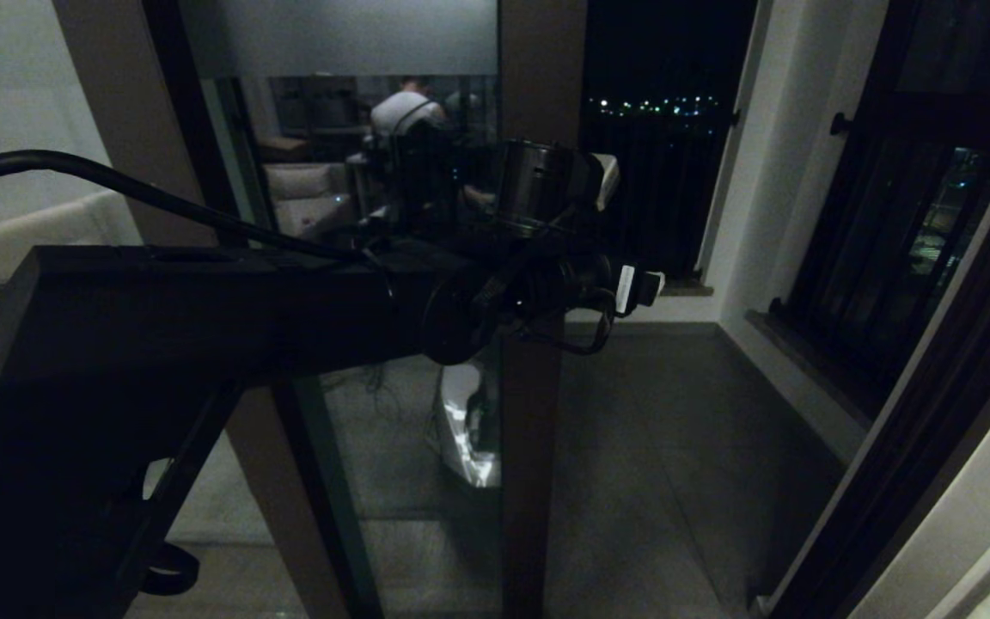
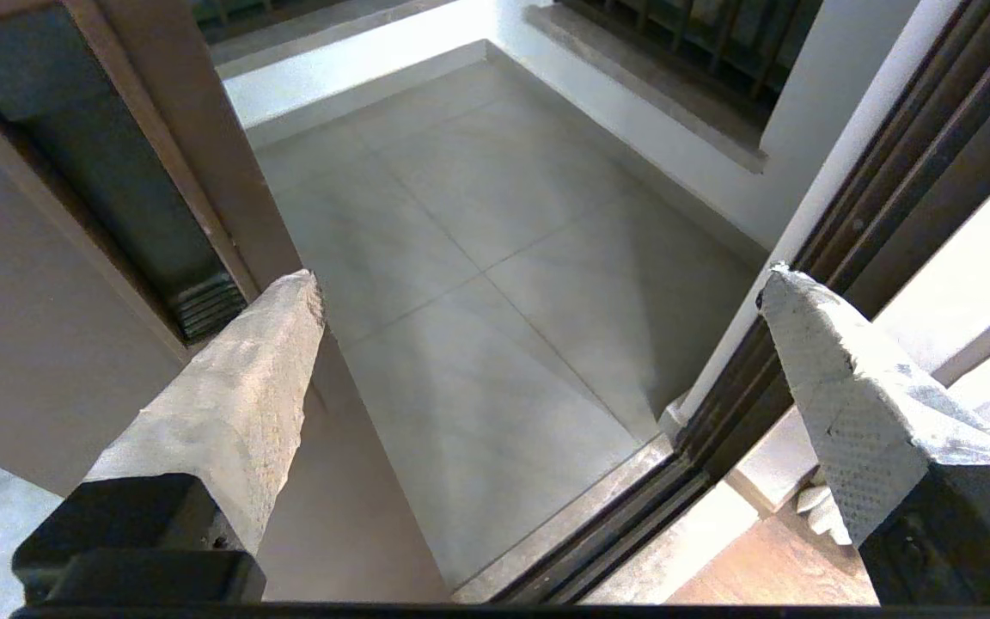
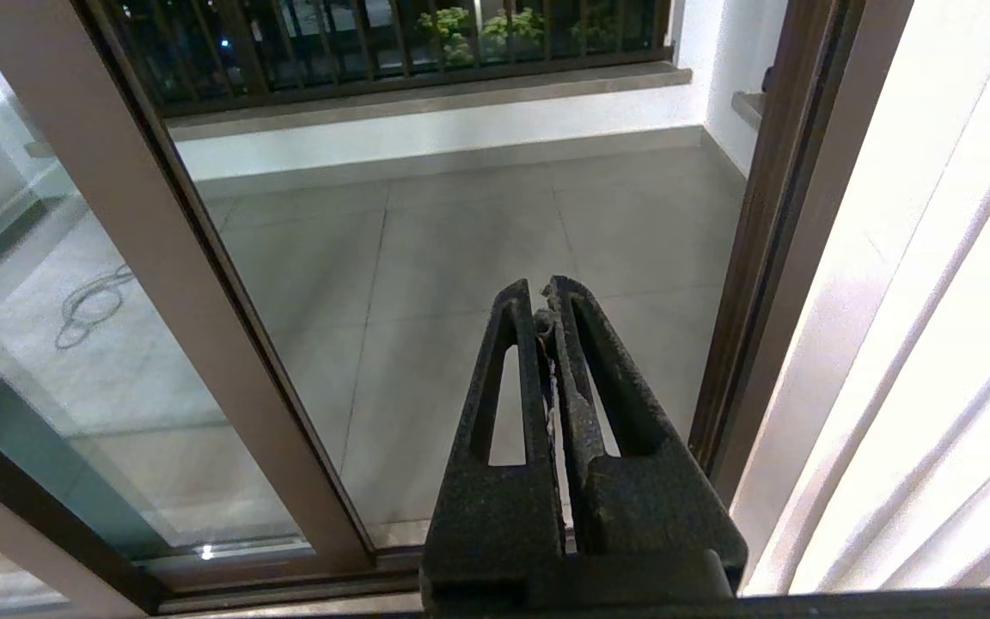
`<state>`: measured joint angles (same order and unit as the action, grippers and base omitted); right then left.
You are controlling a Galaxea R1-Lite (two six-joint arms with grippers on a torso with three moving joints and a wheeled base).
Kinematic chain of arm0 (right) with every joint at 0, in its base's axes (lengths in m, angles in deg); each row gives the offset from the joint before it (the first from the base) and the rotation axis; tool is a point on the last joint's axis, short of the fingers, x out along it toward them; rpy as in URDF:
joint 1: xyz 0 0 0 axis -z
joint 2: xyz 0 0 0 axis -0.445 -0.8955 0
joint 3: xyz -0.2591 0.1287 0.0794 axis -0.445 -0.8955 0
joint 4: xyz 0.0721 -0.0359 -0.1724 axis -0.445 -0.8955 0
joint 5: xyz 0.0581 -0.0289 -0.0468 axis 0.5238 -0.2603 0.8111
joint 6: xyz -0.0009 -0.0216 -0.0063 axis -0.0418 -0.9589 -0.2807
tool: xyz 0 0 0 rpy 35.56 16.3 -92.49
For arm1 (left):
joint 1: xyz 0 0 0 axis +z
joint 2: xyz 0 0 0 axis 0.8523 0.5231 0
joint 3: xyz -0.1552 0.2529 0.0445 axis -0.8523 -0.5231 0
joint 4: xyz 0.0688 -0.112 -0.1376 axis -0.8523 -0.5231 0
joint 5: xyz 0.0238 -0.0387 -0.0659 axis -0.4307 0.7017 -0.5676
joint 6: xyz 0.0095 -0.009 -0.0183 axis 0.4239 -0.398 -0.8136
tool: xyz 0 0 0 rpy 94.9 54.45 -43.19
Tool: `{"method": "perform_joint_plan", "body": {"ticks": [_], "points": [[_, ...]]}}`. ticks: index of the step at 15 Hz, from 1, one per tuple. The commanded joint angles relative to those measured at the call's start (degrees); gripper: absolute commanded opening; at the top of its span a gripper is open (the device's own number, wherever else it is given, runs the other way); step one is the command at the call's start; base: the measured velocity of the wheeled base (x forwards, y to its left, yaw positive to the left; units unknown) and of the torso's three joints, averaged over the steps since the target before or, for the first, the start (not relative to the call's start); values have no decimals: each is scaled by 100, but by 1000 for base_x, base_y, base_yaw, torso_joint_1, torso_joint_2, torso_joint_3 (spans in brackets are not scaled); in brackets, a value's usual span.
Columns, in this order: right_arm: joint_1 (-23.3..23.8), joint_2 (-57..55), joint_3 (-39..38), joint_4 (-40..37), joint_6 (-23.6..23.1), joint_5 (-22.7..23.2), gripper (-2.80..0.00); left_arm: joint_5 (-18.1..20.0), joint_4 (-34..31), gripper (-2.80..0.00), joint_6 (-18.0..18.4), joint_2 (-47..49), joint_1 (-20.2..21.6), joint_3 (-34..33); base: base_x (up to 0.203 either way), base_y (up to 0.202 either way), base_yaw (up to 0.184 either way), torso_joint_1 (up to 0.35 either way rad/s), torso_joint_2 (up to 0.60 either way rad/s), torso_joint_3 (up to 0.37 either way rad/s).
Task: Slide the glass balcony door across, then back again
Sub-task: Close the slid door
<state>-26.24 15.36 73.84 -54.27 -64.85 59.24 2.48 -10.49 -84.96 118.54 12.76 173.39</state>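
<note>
Both wrist views show what my head view hides: left gripper (image 2: 538, 284) spread wide beside the glass balcony door (image 2: 177, 129), right gripper (image 3: 545, 301) closed, empty.

Door: glass balcony door (image 1: 426, 258) slid partly aside, doorway open.
Arm: left arm (image 1: 203, 318) stretched across its stile (image 1: 534, 447).

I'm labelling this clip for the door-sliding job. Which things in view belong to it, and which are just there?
Job:
glass balcony door, slid partway, doorway open
left gripper, open, one finger by the door's stile

Just there:
right gripper, shut, parked
balcony railing
dark-framed window
</note>
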Motion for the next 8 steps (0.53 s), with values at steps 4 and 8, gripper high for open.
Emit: {"method": "perform_joint_plan", "body": {"ticks": [4,8], "points": [[-1,-9,0,-2,5,-3,-280,-91,-26,0,-23,-289,-17,-151,0,0,0,0,0,0],[-1,-9,0,-2,5,5,-280,-102,-31,0,-34,-1293,55,-1105,0,0,0,0,0,0]]}}
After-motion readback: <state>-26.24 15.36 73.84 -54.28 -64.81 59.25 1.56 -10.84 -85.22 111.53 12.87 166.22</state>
